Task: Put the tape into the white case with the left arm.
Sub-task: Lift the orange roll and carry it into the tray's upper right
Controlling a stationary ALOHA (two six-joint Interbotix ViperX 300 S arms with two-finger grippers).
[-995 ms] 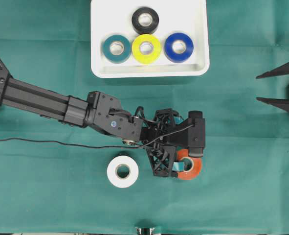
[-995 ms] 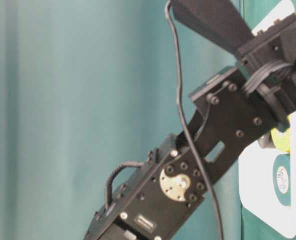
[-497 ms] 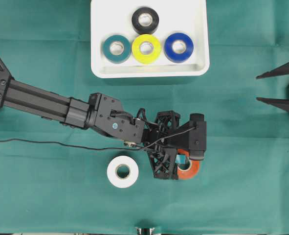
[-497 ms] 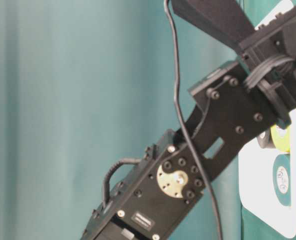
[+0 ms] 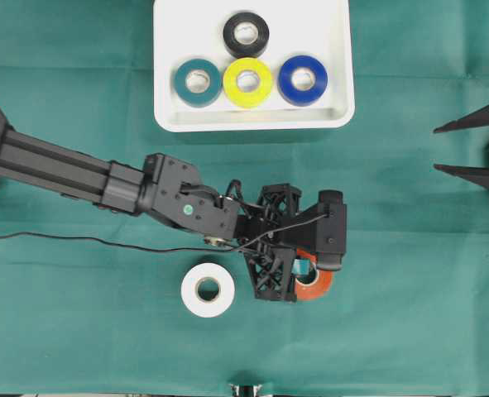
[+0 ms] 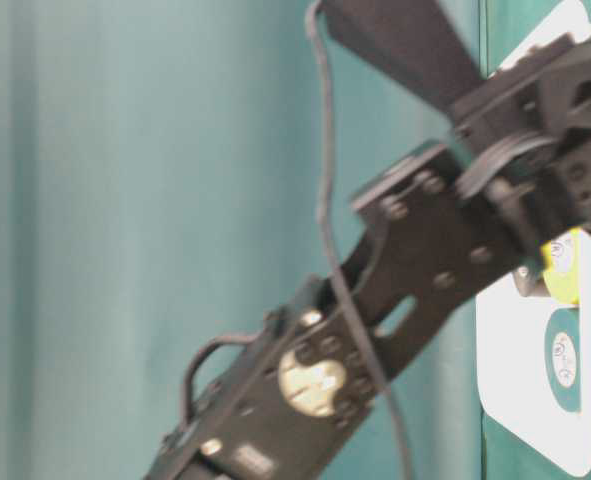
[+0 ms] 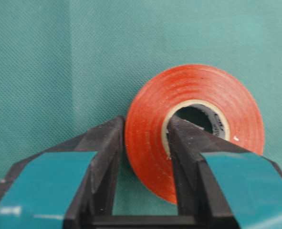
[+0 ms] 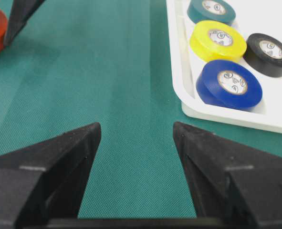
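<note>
— Six rolls of tape in all, by my count. Where is each one?

— Four lie flat inside the white case [image 5: 335,50], which sits at the far edge of the tabletop [image 5: 409,273], about the middle of it. The black roll [image 5: 246,33] is furthest back; in front of it, in a row, are the teal roll [image 5: 197,81], the yellow roll [image 5: 247,81] and the blue roll [image 5: 303,79]. The black and yellow rolls touch, and the teal and yellow ones look to touch as well.

— And the other two?

— Out on the green cloth, toward the near edge. The white roll [image 5: 208,289] lies flat by itself. The orange roll [image 7: 193,129] is just to its right, under the left arm [image 5: 62,164].

— What is the left claw [image 7: 145,143] doing?

— It is clamped on the orange roll. In the left wrist view one finger [image 7: 102,157] presses the outer face and the other sits inside the core, so the wall of the roll is pinched between them. The roll is well apart from the white case.

— And the right claw [image 8: 137,136]?

— Spread wide, holding nothing, at the right edge of the tabletop, its two fingers pointing inward.
</note>
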